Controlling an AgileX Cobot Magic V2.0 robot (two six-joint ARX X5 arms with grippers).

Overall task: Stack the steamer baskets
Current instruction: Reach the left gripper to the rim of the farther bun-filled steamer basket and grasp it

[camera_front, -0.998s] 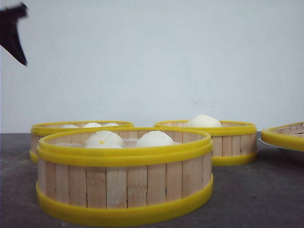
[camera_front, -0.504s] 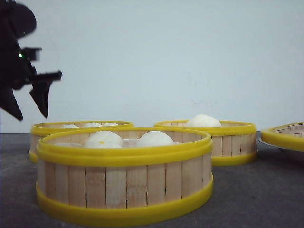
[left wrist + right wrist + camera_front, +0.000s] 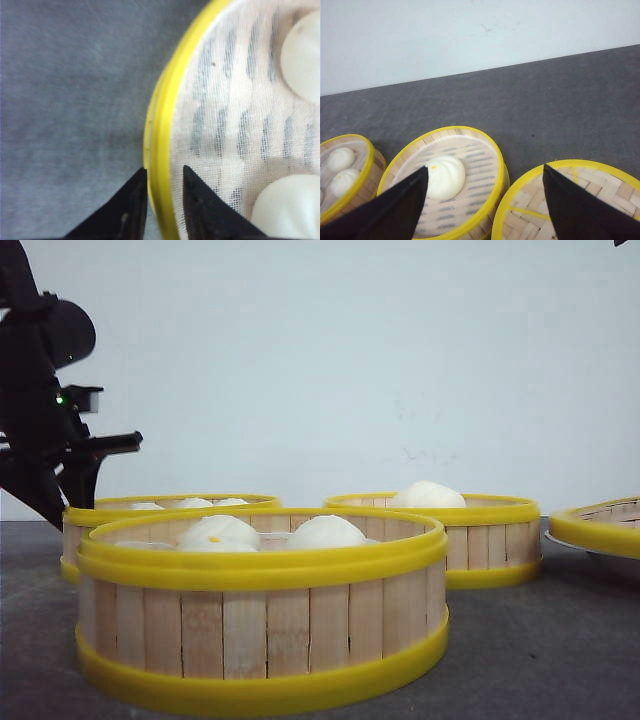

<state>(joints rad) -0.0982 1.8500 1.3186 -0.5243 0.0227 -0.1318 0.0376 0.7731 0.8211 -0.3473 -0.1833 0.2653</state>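
Left gripper (image 3: 162, 187) straddles the rear-left steamer basket (image 3: 170, 505) rim (image 3: 160, 130), jaws slightly apart, 1 finger each side, not clamped.

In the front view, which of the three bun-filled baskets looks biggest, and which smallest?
1. Near basket, by far the largest.
2. Back right basket.
3. Back left basket, partly hidden.
Nearness to the camera likely explains this; they may be alike in size.

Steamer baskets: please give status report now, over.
Left gripper low, jaws astride rim of rear-left steamer basket, not clamped. Right gripper open, high to the right of single-bun basket. No baskets stacked. Nothing blocking.
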